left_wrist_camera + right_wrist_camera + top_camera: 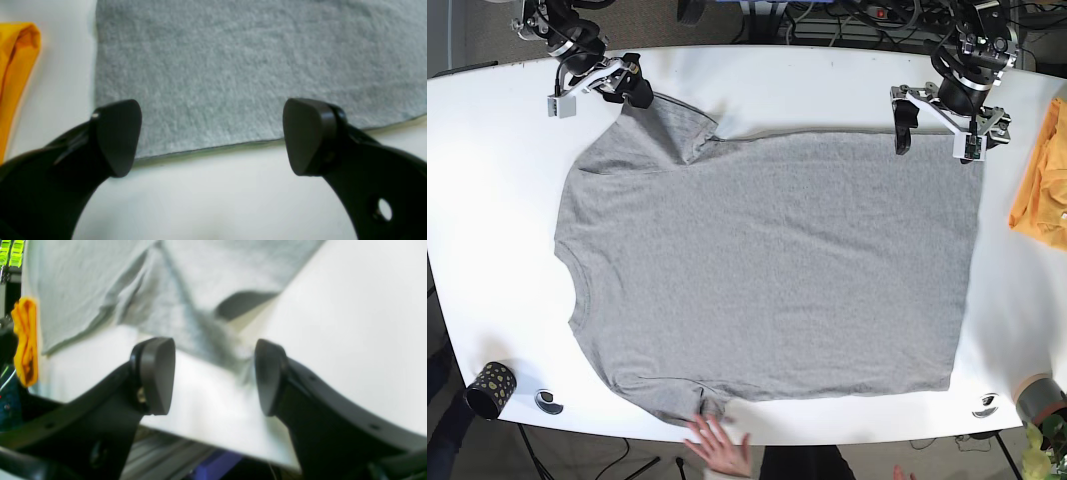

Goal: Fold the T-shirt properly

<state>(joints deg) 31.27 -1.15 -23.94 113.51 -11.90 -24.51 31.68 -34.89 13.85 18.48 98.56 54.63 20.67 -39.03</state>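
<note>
Grey T-shirt (767, 270) lies flat and spread on the white table (487, 180), long axis running left-right in the base view: collar toward that view's left, hem toward its right. Both arms sit at the far edge of the shirt. Left gripper (937, 125), on the base view's right, hovers over the far hem corner; in the left wrist view its jaws are spread wide, empty, straddling the shirt's edge (206, 148), with fabric ahead of the fingertips and bare table under and behind them. Right gripper (627, 90), on the base view's left, sits at the far sleeve (662, 125); the right wrist view shows the jaws moderately apart with the rumpled sleeve (213, 340) running down between them toward one pad, nothing pinched as far as I can tell, view is blurry. So each arm is nearest its own far corner: left takes hem end, right takes sleeve/shoulder end. My read: the next move is a paired grab along the far long edge, then a fold toward the near edge across the short axis. Risk: the sleeve is bunched, so the right side may catch a single layer or skew the fold. Orange cloth (1042, 185) lies just off the hem end, apart from the shirt. A person's hand (717, 445) rests at the near edge by the near sleeve.
</note>
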